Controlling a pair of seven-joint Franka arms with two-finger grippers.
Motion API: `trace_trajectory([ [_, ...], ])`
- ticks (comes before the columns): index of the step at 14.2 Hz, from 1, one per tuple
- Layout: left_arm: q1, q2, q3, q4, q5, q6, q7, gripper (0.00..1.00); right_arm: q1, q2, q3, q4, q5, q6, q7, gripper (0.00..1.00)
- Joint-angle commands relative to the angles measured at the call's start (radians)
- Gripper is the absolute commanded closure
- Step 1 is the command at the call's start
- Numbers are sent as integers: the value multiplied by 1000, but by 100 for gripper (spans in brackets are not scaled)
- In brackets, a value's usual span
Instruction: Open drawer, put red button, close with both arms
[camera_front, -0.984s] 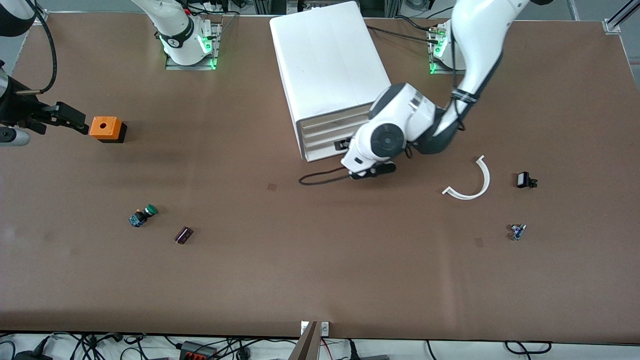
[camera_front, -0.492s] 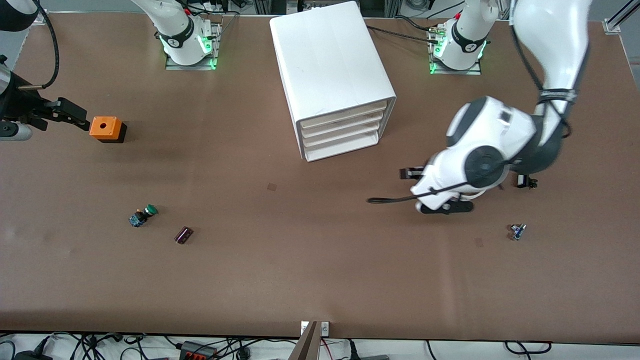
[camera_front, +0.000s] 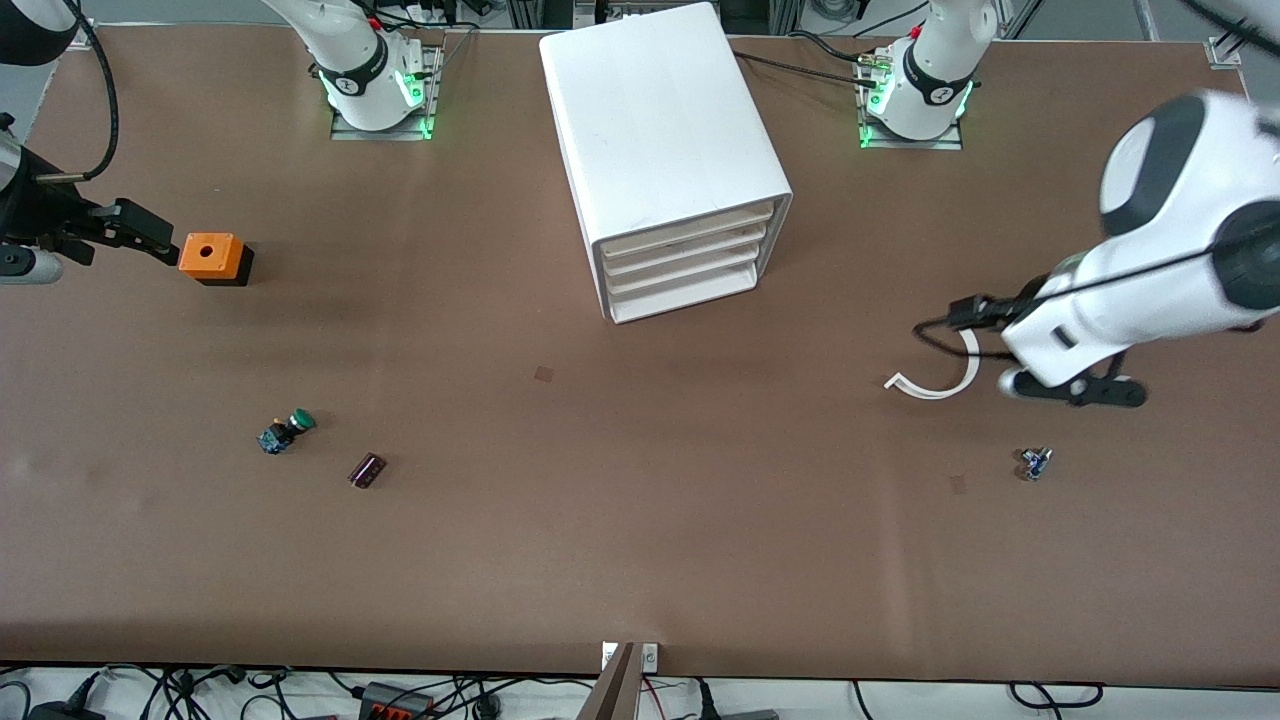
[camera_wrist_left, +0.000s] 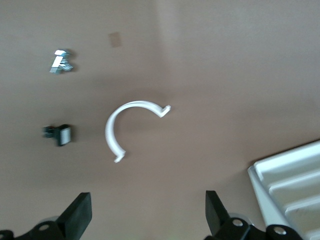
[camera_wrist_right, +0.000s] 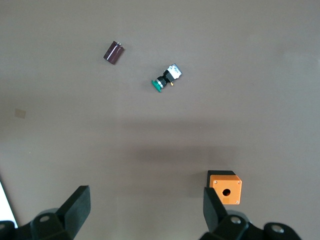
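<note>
No red button shows in any view. The white drawer cabinet (camera_front: 665, 130) stands between the arm bases with all its drawers shut; its corner also shows in the left wrist view (camera_wrist_left: 290, 185). My left gripper (camera_front: 965, 315) hangs open and empty over the white curved piece (camera_front: 940, 385), toward the left arm's end of the table. Its open fingers frame bare table in the left wrist view (camera_wrist_left: 147, 205). My right gripper (camera_front: 155, 240) is open and empty beside the orange box (camera_front: 212, 256), which lies by one fingertip in the right wrist view (camera_wrist_right: 225, 187).
A green-capped button (camera_front: 287, 430) and a dark maroon cylinder (camera_front: 367, 470) lie nearer the front camera than the orange box. A small blue and silver part (camera_front: 1035, 463) and a small black part (camera_wrist_left: 60, 134) lie near the curved piece (camera_wrist_left: 125, 125).
My left arm has swung away from the cabinet's drawer front toward its own end of the table and now hangs over the curved piece. The right arm has barely moved.
</note>
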Motion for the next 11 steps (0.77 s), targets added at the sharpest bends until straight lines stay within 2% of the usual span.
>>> trace_trajectory([
  [1,-98,-178,206,-116,-86,-7,151,0,-10,-18,10,-25,-17,15,-13,0],
  [2,-160,-219,304,-147,-117,-7,179,0,-10,-18,10,-28,-17,17,-13,0],
  [3,-197,-254,348,-176,-122,14,179,0,-10,-19,10,-34,-17,24,-13,0],
  [6,-189,-327,347,-268,-103,179,186,0,-10,-21,10,-48,-15,34,-13,0],
  [8,-177,-351,347,-299,-102,192,183,0,-10,-23,8,-52,-12,38,-13,0],
  [11,-143,-342,344,-296,-117,185,178,0,-10,-45,10,-43,-3,24,-8,0],
])
